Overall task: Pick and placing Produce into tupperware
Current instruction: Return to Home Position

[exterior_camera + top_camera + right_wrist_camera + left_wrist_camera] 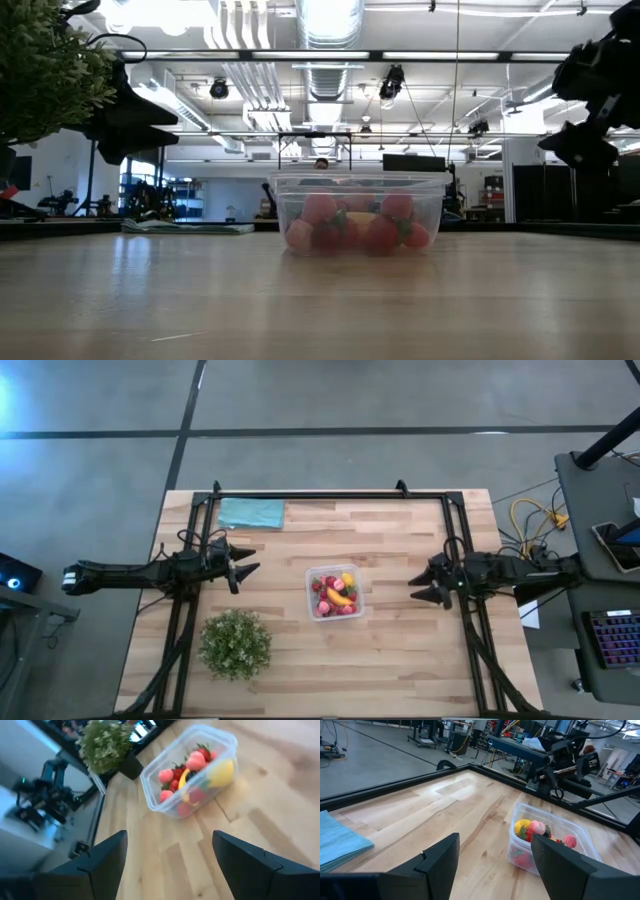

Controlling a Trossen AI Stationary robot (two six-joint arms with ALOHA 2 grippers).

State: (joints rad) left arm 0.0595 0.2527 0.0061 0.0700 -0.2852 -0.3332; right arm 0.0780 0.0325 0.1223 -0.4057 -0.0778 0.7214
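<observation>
The clear square tupperware (335,592) rests on its base at the middle of the wooden table. It holds the produce (336,596): red and pink strawberry-like pieces, a yellow banana and a yellow lemon (222,772). My left gripper (243,572) hovers open over the table's left side, pointing at the tupperware (547,845). My right gripper (424,588) hovers open over the right side, also pointing at the tupperware (190,767). Neither holds anything.
A bushy green plant (235,644) stands near the front left. A teal folded cloth (251,513) lies at the far left. A black metal frame (330,496) runs along the table's far edge and sides. Bare wood surrounds the tupperware.
</observation>
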